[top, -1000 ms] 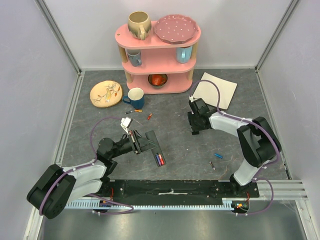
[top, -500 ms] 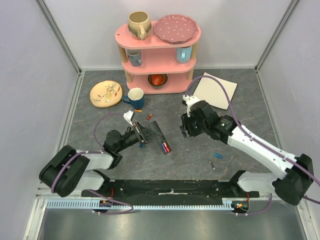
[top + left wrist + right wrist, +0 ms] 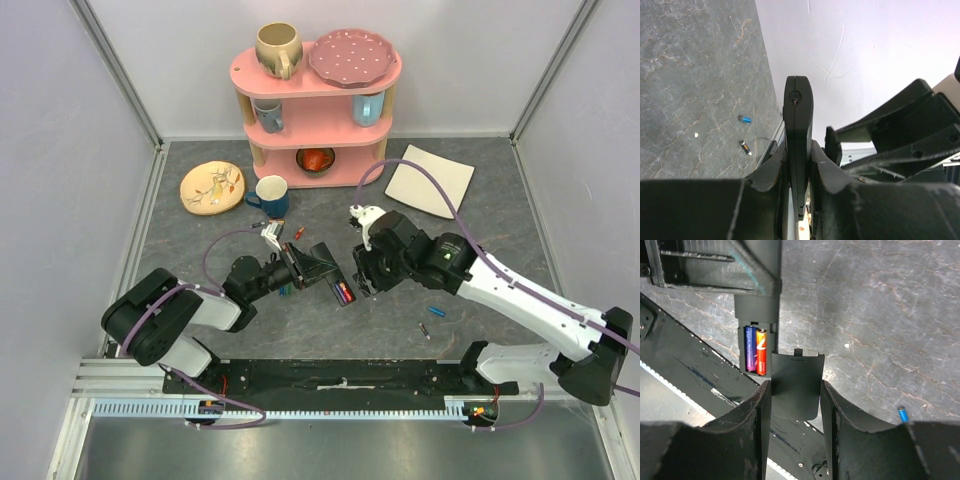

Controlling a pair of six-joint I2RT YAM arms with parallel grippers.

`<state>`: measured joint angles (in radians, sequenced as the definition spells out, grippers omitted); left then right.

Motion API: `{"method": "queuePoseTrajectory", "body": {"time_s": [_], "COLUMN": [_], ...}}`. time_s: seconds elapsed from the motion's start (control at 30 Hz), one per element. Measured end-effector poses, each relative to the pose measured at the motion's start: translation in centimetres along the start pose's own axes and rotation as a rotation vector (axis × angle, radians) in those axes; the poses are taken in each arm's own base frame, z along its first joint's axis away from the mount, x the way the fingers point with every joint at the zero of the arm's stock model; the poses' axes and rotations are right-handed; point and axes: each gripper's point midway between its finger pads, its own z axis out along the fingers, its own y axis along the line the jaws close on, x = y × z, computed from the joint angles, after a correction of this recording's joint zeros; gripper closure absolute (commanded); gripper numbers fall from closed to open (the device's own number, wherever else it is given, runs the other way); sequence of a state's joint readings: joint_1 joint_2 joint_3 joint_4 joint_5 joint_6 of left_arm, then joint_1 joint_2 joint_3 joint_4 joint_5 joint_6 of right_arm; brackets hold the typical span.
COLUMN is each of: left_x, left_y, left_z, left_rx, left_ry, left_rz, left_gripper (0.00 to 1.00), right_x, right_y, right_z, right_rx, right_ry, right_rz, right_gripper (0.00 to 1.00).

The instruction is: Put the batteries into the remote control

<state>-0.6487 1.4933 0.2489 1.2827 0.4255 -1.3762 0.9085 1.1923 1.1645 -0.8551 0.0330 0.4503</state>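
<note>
Tabletop (image 3: 480, 225): grey, stone-patterned.
Left gripper (image 3: 297, 271): centre of the top view, clamped shut on the remote control (image 3: 798, 125).
Right gripper (image 3: 794, 390): just right of the left one, pinching the back cover (image 3: 796, 370) between both fingers.
Remote control: edge-on in the left wrist view, battery bay open.
Back cover: black, just beside the bay.
Batteries (image 3: 755, 350): two seated in the bay, purple-blue and orange-red; two loose at lower right, one blue (image 3: 437, 311), one dark (image 3: 424, 331).

My fixed camera looked steeply down from high at the near side; each wrist camera sat close, and all three views shared the remote control (image 3: 328, 270), the left's edge-on.
</note>
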Motion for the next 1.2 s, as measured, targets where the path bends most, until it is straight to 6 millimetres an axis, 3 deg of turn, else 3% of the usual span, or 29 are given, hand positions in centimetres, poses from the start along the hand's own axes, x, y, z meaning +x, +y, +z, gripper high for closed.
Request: {"method": "queuePoseTrajectory", "body": {"time_s": [0.23, 0.43, 1.2], "left_x": [-0.2, -0.3, -0.1], "left_y": [0.1, 0.0, 0.3], "left_z": [0.4, 0.5, 1.1], "left_rx": [-0.004, -0.004, -0.032], "left_ry": [-0.022, -0.033, -0.024], "left_rz": [0.000, 0.001, -0.011], "left_gripper": [0.98, 0.98, 0.98], "right_x": [1.4, 1.3, 1.6], "right_y": [1.7, 2.7, 3.1], "right_z": [1.6, 2.2, 3.5], "right_rx": [-0.021, -0.031, 0.002], "right_ry": [0.076, 0.094, 0.121], "right_rz": [-0.032, -0.048, -0.076], "right_gripper": [0.87, 0.87, 0.88]}}
